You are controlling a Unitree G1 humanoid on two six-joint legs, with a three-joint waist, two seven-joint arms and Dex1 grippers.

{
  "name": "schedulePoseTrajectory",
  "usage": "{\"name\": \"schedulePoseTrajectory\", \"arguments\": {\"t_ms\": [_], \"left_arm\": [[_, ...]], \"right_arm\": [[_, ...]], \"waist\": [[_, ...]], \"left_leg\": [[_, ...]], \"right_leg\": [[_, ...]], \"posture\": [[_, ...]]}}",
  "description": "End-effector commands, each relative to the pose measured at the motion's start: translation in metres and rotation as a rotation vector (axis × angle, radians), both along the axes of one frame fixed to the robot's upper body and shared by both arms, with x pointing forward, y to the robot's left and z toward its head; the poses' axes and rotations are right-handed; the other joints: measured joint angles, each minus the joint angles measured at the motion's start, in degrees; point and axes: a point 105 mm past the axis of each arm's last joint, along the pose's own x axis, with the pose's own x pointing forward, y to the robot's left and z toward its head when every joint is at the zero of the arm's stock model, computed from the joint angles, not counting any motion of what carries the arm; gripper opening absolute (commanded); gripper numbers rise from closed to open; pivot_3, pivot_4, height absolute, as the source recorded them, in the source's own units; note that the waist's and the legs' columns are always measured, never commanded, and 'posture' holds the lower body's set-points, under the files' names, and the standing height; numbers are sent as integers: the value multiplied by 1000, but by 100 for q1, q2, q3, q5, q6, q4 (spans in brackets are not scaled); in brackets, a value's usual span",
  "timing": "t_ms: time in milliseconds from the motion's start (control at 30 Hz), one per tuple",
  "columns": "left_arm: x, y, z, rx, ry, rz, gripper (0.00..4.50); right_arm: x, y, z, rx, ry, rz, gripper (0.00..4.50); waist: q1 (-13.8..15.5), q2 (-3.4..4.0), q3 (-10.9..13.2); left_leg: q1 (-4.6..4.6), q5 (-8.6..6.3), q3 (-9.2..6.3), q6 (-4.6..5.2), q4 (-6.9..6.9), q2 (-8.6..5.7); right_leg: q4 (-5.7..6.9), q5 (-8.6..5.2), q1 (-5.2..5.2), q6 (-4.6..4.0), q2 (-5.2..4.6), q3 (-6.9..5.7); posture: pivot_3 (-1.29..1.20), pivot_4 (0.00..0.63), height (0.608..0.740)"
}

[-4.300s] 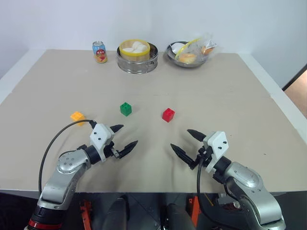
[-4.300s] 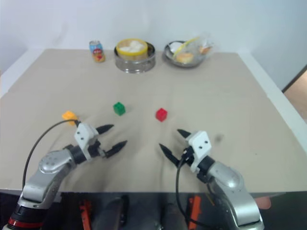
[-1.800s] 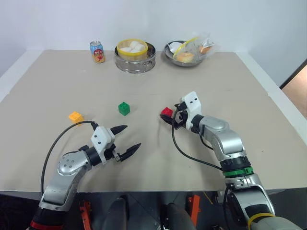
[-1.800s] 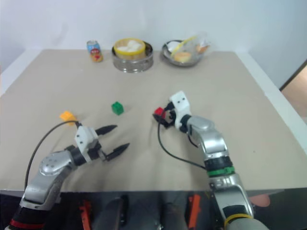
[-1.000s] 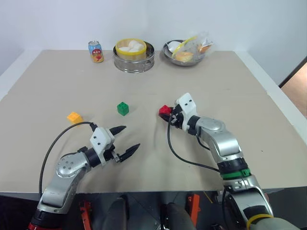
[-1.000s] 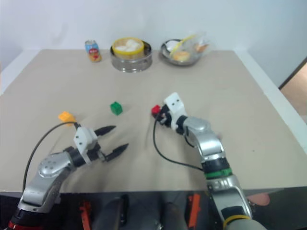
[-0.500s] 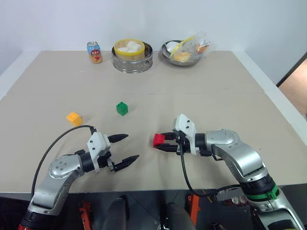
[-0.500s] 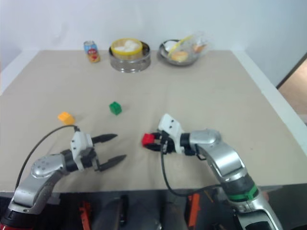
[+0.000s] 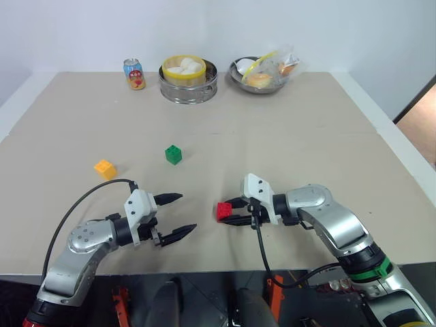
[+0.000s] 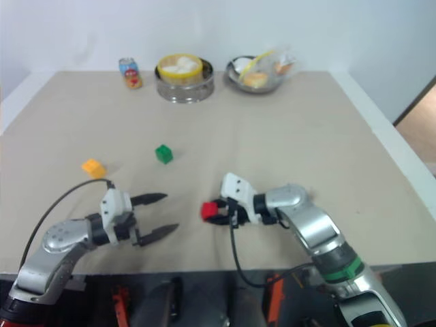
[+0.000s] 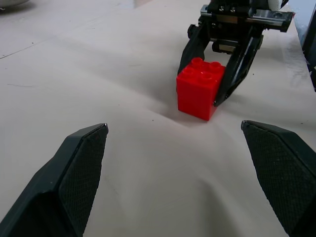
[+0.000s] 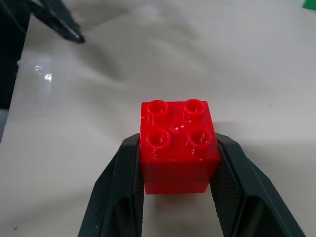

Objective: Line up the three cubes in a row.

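The red cube point(image 9: 224, 210) sits studs-up on the tan table point(image 9: 286, 143), pinched by the right gripper point(image 9: 235, 211); the left gripper point(image 9: 176, 214) gapes empty.

A can point(image 9: 135, 73), a steamer point(image 9: 188, 80) holding white buns and a metal bowl point(image 9: 266, 75) of bagged food are sitting in 1 row along the far edge of the table point(image 9: 306, 129). The steamer is standing between the other 2.
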Motion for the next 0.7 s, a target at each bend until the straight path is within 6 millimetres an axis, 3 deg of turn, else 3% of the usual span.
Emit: {"name": "schedulePoseTrajectory", "arguments": {"t_ms": [33,133,433,700], "left_arm": [[-4,-4,10,-2,-49,-12,4500],[-3,-4,10,-4,-49,-9,4500],[-1,-4,10,-5,-53,0,4500],[-5,-5,11,-9,-49,-28,4500]], "right_arm": [[-1,5,16,26,-39,32,1242],[-2,9,23,52,-33,36,1242],[2,-2,9,-40,-40,-1,1242],[5,-6,10,-41,-37,-47,1242]], "waist": [[0,0,0],[0,0,0],[0,0,0],[1,-1,0]], "left_leg": [[0,0,0,0,0,0],[0,0,-1,0,0,1],[0,0,2,0,0,1],[0,0,1,0,0,1]], "right_leg": [[0,0,0,0,0,0],[0,0,-1,0,1,-1],[0,0,-1,0,0,0],[0,1,0,0,1,0]], "posture": [[0,150,740],[0,150,740],[0,150,740],[0,150,740]]}}
